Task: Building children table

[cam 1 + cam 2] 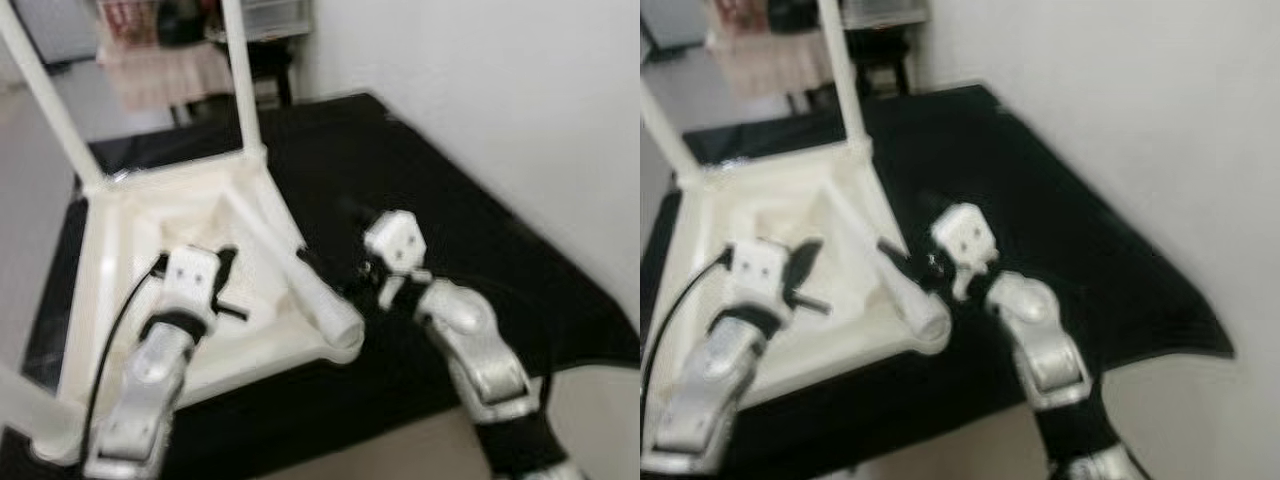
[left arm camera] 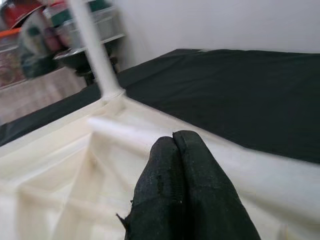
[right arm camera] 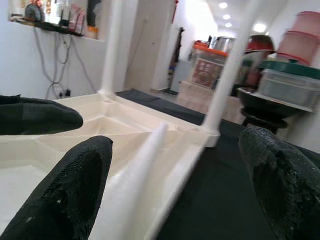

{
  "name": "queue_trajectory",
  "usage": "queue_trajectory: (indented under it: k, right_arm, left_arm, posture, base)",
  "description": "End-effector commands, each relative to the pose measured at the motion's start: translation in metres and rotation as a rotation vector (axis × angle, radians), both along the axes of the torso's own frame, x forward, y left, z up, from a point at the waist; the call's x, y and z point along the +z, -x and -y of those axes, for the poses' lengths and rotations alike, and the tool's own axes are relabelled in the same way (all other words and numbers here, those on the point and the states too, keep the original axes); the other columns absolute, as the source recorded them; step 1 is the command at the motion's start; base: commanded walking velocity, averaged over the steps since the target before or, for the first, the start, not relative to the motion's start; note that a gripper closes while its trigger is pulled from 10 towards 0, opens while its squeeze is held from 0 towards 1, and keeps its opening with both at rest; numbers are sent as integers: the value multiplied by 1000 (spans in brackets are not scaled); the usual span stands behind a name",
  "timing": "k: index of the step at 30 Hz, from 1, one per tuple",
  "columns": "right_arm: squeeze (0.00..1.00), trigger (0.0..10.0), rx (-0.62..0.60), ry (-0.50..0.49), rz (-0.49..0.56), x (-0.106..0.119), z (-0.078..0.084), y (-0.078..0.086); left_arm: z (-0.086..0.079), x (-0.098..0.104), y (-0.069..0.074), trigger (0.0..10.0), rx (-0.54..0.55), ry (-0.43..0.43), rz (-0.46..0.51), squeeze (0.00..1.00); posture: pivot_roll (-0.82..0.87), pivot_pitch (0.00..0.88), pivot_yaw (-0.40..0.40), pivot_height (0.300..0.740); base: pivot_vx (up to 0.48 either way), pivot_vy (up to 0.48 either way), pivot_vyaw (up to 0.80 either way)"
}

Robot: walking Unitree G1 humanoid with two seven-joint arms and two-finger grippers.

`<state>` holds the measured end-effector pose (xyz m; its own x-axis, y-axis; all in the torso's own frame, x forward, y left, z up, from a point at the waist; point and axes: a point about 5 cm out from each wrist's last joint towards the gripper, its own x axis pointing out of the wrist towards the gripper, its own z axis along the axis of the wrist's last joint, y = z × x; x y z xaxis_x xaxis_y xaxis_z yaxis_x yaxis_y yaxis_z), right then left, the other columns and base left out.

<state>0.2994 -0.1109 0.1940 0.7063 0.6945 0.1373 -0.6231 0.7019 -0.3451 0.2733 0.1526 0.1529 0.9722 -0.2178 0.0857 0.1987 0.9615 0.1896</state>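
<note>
Seemingly upside down, the cream children's table lies on a black cloth in the left eye view, its ribbed underside facing up. Two white legs already stand upright at its far corners, the far left leg and the far right leg. A loose white leg lies slanted across the near right corner of the underside, its thick end toward the robot. The left gripper hovers over the middle of the underside. The right gripper sits just beside the loose leg, over the cloth at the table's right edge. A white wall runs along the right.

From the right eye view the same layout shows: the right arm reaches in from the lower right, its white wrist block close to the loose leg's thick end, and the left arm rises from the lower left with a black cable alongside it.

Looking along the left wrist view, the two black fingers are pressed together with nothing between them, above the cream underside, with one upright leg and the black cloth beyond.

Along the right wrist view, the black fingers stand wide apart, and the loose leg runs away between them, not touched by either. Two upright legs rise farther off, with shelves of plastic containers blurred behind.
</note>
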Motion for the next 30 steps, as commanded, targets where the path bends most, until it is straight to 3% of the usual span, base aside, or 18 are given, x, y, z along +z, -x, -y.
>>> queue_trajectory:
  k: [1,9,13,18,25,30]
  right_arm:
    - [0,10000,12,-6,-8,-3,-1,2]
    - [0,10000,62,11,-18,-5,2,7]
    - [0,10000,249,125,-105,-16,19,28]
    - [0,10000,263,170,-155,-18,39,37]
    - [0,10000,286,222,-198,-22,48,49]
    - [0,10000,268,243,-189,-29,35,55]
  left_arm:
    - [3,-5,4,10000,-29,-35,-22,0]
    - [8,-6,6,10000,-78,-11,-44,0]
    - [20,-10,14,10000,-238,-54,-76,0]
    - [22,-12,19,10000,-290,-56,-95,0]
    - [20,-14,21,10000,-288,-57,-104,0]
    - [6,-17,21,10000,-179,-49,-135,0]
  posture:
    - [-17,56,35,740]
    - [-15,58,38,740]
    - [-5,58,42,740]
    - [-5,64,45,740]
    - [-9,68,50,740]
    - [-1,75,57,740]
  base:
    - [0,-480,0]
    - [0,-480,0]
    - [0,0,0]
    - [0,0,0]
    - [0,0,0]
    - [0,192,0]
